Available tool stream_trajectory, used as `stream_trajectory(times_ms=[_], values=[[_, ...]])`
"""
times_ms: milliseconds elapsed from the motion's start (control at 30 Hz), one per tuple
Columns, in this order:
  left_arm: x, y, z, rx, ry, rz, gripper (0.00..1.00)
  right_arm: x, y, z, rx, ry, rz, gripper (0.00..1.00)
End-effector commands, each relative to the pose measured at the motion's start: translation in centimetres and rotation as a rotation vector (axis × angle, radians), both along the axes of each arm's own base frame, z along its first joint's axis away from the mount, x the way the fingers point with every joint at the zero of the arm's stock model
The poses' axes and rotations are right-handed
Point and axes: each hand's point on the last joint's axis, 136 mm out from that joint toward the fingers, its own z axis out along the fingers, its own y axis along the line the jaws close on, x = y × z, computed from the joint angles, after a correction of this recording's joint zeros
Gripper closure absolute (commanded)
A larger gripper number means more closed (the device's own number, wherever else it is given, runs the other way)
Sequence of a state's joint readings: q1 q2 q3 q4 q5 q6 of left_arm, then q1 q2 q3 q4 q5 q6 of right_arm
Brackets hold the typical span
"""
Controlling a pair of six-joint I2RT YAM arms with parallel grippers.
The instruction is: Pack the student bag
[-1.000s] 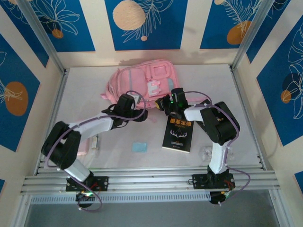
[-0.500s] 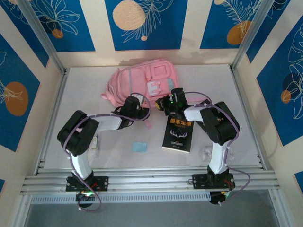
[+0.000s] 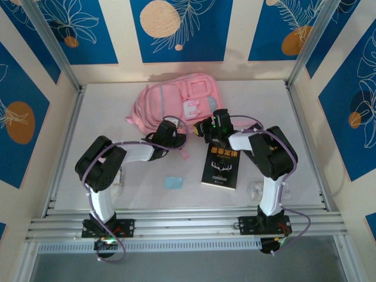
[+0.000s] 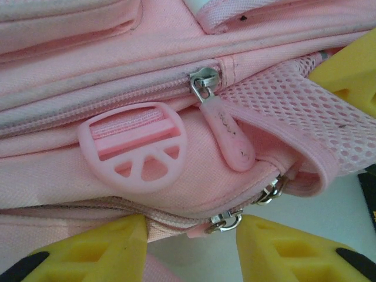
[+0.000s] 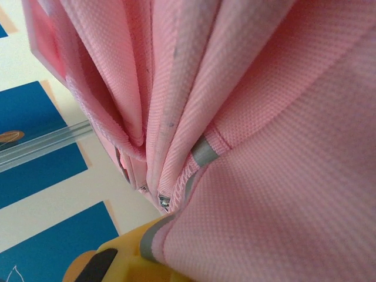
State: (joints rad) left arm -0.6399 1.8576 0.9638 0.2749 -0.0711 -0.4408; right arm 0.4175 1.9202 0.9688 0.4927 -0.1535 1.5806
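Left gripper (image 3: 175,137): at the near edge of the student bag (image 3: 176,97); yellow fingertips (image 4: 88,252) spread, nothing pinched.
Left arm: elbow folded back, forearm reaching across to the bag.
Student bag: lies front-up, beyond both arms.
Step in hand: probably opening a zip. Close squarely on the zipper pull (image 4: 226,132), clear of the buckle (image 4: 134,145), and draw along the teeth.
Right gripper (image 3: 205,129): pressed together on gathered bag fabric at the near right corner; it should hold this taut.
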Motion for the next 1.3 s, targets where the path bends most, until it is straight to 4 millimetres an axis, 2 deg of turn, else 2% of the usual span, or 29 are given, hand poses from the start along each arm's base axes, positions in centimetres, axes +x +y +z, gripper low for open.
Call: stream_trajectory(times_ms=[0, 100, 300, 433, 600, 733, 833, 1067, 1167, 1267], values=[[-2.4, -1.1, -0.6, 0.007, 0.096, -0.054, 0.56, 1.1, 1.1, 4.0, 0.111, -0.064, 0.022, 1.00], [-2.8, -0.8, -0.5, 0.027, 0.113, -0.064, 0.57, 1.1, 1.0, 3.9, 0.106, -0.062, 0.021, 1.00], [-3.6, -0.8, 0.4, 0.020, 0.145, -0.077, 0.56, 1.3, 0.5, 2.5, 0.076, -0.036, 0.004, 1.00], [-3.5, -0.7, 0.3, 0.028, 0.161, -0.065, 0.54, 1.5, 0.6, 1.9, 0.082, -0.028, 0.004, 1.00], [-0.2, -0.8, 0.9, 0.057, 0.009, -0.026, 0.51, 1.1, 1.3, 2.7, 0.107, -0.039, 0.025, 1.00], [2.3, -2.6, 2.7, -0.001, -0.117, -0.041, 0.49, 0.5, 2.0, 2.8, 0.130, -0.027, 0.050, 1.00], [3.6, -3.0, 2.9, -0.001, -0.169, -0.028, 0.51, 0.0, 2.1, 2.6, 0.158, -0.012, 0.047, 1.00], [3.5, -2.0, 1.5, 0.049, -0.174, -0.008, 0.68, -0.3, 1.9, 3.3, 0.199, -0.017, 0.048, 1.00], [3.2, -1.5, 1.7, 0.046, -0.176, -0.002, 0.81, -0.1, 1.6, 3.4, 0.188, -0.026, 0.045, 1.00], [2.8, -1.0, 2.3, 0.054, -0.174, 0.002, 1.00, 0.2, 1.1, 3.2, 0.174, -0.032, 0.046, 1.00]])
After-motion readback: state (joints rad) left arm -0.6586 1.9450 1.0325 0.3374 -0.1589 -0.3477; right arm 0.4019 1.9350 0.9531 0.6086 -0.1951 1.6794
